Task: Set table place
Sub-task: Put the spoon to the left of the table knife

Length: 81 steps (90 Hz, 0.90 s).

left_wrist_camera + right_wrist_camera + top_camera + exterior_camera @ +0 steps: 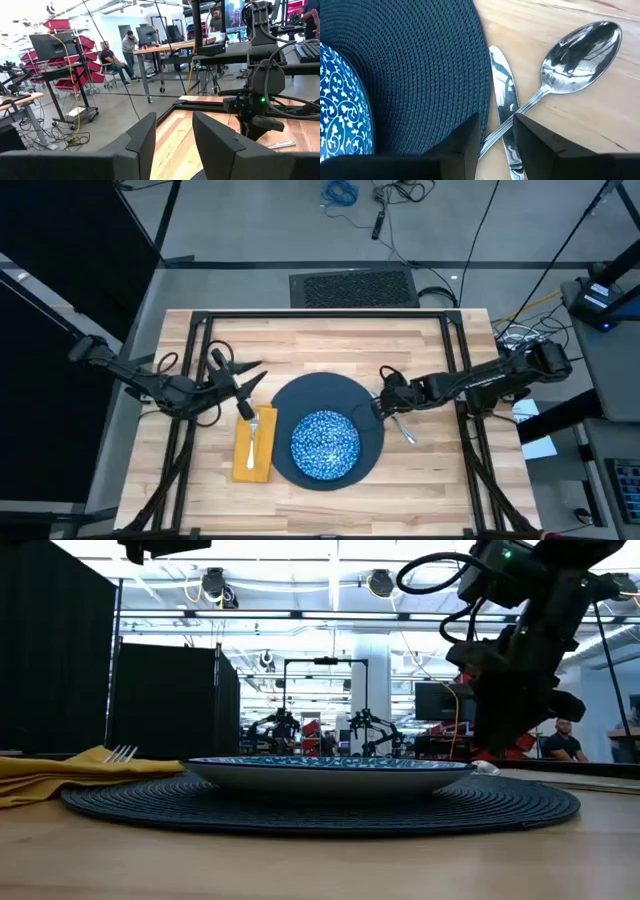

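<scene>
1. From my right wrist camera, the right pincer (496, 131) sits low over the crossed knife (502, 100) and spoon (580, 50). Its fingers are parted by a narrow gap, with the spoon handle running into that gap. I cannot tell whether the fingers touch it, because both handles are cut off beneath them.
2. The knife blade lies just beside the edge of the round dark woven mat (420, 65). The spoon bowl rests on the bare counter (560, 130), a little farther out.
3. The blue-and-white dish (325, 443) sits on the mat. In the right wrist view, only a slice of it shows.
4. On the mat's other side, the yellow napkin (254, 445) lies flat with the fork (253, 437) on top. From the low camera, only the tines rise above the cloth.
5. The left pincer (238, 378) hangs above the counter near the napkin's far end. Its fingers are spread and hold nothing.
6. I can read no writing or labels on any of these things.
7. Beyond the counter, people (114, 59) sit or stand near desks; they are too far away to make out clearly.
</scene>
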{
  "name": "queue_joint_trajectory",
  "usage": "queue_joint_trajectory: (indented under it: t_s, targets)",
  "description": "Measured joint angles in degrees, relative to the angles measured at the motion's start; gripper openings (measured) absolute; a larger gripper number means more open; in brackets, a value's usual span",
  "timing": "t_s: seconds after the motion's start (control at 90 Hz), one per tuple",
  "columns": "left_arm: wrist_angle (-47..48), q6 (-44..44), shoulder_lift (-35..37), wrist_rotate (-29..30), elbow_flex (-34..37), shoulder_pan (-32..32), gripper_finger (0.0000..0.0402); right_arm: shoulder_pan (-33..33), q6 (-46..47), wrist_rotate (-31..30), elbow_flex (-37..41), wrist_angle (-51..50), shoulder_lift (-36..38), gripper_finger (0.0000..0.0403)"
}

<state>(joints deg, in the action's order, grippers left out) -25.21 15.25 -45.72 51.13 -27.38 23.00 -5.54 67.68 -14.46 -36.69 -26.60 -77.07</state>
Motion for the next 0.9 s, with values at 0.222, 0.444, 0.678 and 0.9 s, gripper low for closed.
queue_joint_trajectory:
  t_s: [0.222, 0.444, 0.678, 0.9]
  targets:
    - [0.0, -0.1, 0.0, 0.0, 0.0, 0.0, 0.0115, 0.2, -3.1, -0.4, 0.0, 4.3, -0.6, 0.0109]
    - [0.0, 0.1, 0.0, 0.0, 0.0, 0.0, 0.0115, 1.4, 0.5, -0.5, 0.0, 3.6, -0.6, 0.0109]
    - [0.1, 0.1, 0.0, 0.0, 0.0, 0.0, 0.0115, 1.5, 5.4, -0.3, 0.0, -4.5, -0.6, 0.0109]
    - [0.1, 0.0, 0.0, 0.0, 0.0, 0.0, 0.0115, 1.5, 6.7, -0.5, 0.0, -4.8, -0.6, 0.0109]
